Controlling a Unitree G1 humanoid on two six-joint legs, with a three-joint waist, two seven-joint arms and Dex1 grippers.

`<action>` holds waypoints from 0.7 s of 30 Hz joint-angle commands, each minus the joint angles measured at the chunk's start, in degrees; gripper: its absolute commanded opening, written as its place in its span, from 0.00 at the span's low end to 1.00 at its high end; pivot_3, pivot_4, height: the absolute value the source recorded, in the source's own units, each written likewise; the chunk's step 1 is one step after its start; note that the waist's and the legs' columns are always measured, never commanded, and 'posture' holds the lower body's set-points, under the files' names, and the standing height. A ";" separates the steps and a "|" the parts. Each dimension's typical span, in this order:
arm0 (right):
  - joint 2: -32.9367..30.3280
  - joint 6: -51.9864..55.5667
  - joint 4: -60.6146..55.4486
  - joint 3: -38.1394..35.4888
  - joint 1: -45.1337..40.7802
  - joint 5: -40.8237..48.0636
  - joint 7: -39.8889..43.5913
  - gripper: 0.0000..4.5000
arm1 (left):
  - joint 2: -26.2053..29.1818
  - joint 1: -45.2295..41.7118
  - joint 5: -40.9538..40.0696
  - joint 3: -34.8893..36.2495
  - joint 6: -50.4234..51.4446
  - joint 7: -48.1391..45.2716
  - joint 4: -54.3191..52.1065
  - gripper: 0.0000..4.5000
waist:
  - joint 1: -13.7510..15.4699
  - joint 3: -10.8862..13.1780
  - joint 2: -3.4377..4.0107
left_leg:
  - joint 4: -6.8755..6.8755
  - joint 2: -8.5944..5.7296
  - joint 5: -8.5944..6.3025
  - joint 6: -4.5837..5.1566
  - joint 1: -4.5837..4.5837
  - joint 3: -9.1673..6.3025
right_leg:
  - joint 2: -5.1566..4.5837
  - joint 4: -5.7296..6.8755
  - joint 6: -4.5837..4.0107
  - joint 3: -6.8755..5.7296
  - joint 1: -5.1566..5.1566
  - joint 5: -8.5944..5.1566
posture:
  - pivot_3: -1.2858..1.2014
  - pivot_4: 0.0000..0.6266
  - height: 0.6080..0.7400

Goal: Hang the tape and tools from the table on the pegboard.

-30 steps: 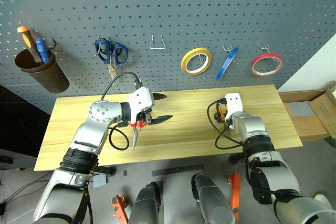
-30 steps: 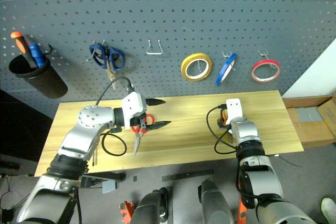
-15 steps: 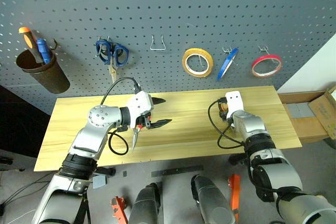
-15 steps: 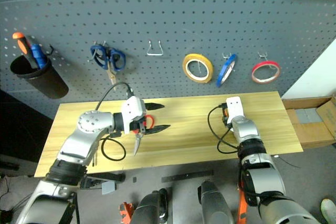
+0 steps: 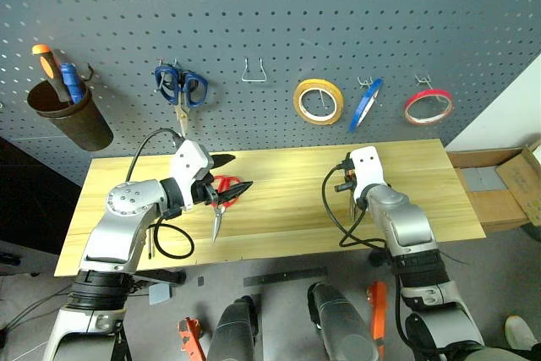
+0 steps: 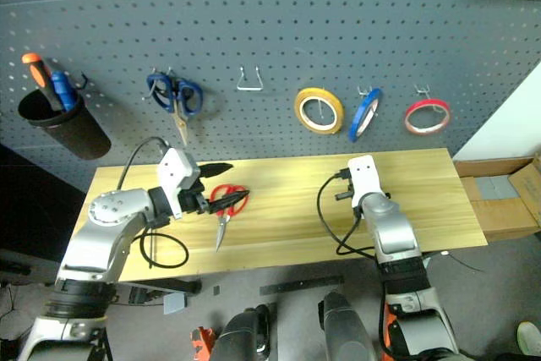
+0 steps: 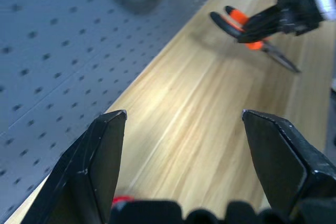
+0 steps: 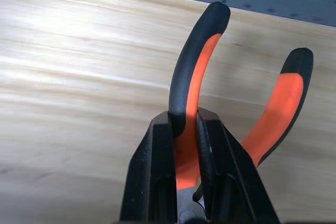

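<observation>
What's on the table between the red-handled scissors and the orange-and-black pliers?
Nothing: in the left eye view, bare pale wood tabletop runs from the red-handled scissors to the orange-and-black pliers clamped in the right end effector.

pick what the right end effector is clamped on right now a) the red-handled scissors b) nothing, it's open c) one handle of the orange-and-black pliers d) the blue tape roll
c: in the right wrist view the right end effector has its fingers pressed shut on one handle of the orange-and-black pliers, while the red-handled scissors lie on the table by the open left end effector.
</observation>
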 commanded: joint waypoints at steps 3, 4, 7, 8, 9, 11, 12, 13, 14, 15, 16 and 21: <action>-2.98 0.34 -3.23 3.20 0.08 0.41 4.65 0.00 | 0.28 -0.58 -0.27 0.24 -0.69 0.56 -1.42 0.84 | 0.02 -0.05 0.00 | 0.02 -0.05 0.00 0.00 0.00 0.02 | -0.04 0.00 0.00 0.02 0.00 0.00 | 0.46 0.34 1.00; -3.51 -0.15 -2.86 3.72 0.42 0.09 4.96 0.00 | 0.17 -0.65 -0.20 0.04 -0.76 0.63 -1.40 0.84 | 0.01 -0.05 0.00 | 0.01 -0.05 0.00 0.00 0.00 0.02 | -0.04 -0.01 0.00 0.02 0.00 0.00 | 0.46 0.34 1.00; -6.32 -2.66 0.21 5.90 1.40 -0.82 7.59 0.00 | -0.47 -0.94 -0.03 -0.84 -0.77 0.90 -1.71 0.84 | -0.01 -0.08 0.00 | -0.03 -0.03 0.00 0.00 0.00 0.02 | -0.03 -0.02 0.00 0.00 0.00 0.00 | 0.46 0.33 1.00; -7.43 -2.93 1.39 6.91 1.59 -0.76 9.32 0.00 | -0.61 -0.98 0.08 -1.23 -0.85 0.85 -1.84 0.84 | 0.00 -0.10 0.00 | -0.03 -0.04 0.00 0.00 -0.01 0.03 | -0.03 -0.03 0.00 -0.01 0.00 0.00 | 0.46 0.34 1.00; -8.20 -3.17 2.37 7.59 1.71 -0.63 10.61 0.00 | -0.70 -0.96 0.20 -1.55 -0.96 0.76 -1.95 0.84 | 0.00 -0.11 -0.01 | -0.03 -0.04 0.00 0.00 -0.01 0.06 | -0.04 -0.04 0.00 0.00 0.00 0.00 | 0.46 0.34 1.00; -9.09 -4.18 4.17 8.05 1.47 -0.70 11.51 0.00 | -0.82 -0.89 0.32 -2.03 -1.07 0.69 -2.09 0.84 | -0.03 -0.12 -0.01 | -0.01 -0.07 0.00 0.00 -0.01 0.08 | -0.05 -0.03 0.00 0.01 0.01 0.00 | 0.46 0.34 1.00; -9.53 -4.48 4.96 8.54 1.15 -0.63 12.51 0.00 | -0.86 -0.89 0.30 -2.17 -1.05 0.67 -2.12 0.84 | -0.04 -0.11 -0.01 | 0.00 -0.06 0.00 0.00 0.00 0.09 | -0.05 -0.02 0.00 0.03 0.01 0.00 | 0.45 0.34 1.00; -9.93 -4.54 6.09 8.96 0.73 -0.56 13.54 0.00 | -0.99 -0.96 0.36 -2.39 -1.06 0.68 -2.10 0.84 | -0.05 -0.12 -0.01 | 0.01 -0.05 0.00 0.00 0.00 0.09 | -0.04 -0.01 0.00 0.02 0.01 0.00 | 0.45 0.34 1.00; -10.22 -5.04 7.92 9.19 0.12 -0.58 14.22 0.00 | -1.15 -1.11 0.47 -2.76 -1.14 0.62 -2.01 0.84 | -0.09 -0.12 -0.01 | 0.01 -0.05 0.00 0.00 0.01 0.10 | -0.04 0.00 0.00 0.02 0.01 0.00 | 0.45 0.34 1.00; -10.48 -5.85 9.57 9.38 -0.40 -0.88 14.44 0.00 | -1.27 -1.25 0.60 -3.12 -1.26 0.52 -1.97 0.84 | -0.11 -0.12 -0.01 | 0.01 -0.03 0.00 0.00 0.02 0.11 | -0.02 0.01 0.00 0.02 0.01 0.00 | 0.45 0.34 1.00; -10.56 -6.75 11.15 9.26 -0.94 -1.08 14.46 0.00 | -1.44 -1.43 0.62 -3.50 -1.30 0.43 -2.00 0.84 | -0.11 -0.12 -0.01 | 0.01 -0.02 0.00 0.00 0.02 0.12 | -0.01 0.01 0.00 0.03 0.01 0.00 | 0.45 0.34 1.00; -11.09 -10.03 13.18 9.86 -2.53 -1.69 15.63 0.35 | -2.05 -2.12 0.73 -4.60 -1.34 0.46 -1.97 0.84 | -0.14 -0.13 -0.02 | 0.02 -0.01 0.00 0.00 0.02 0.23 | 0.00 0.01 -0.01 0.03 0.01 0.01 | 0.45 0.35 1.00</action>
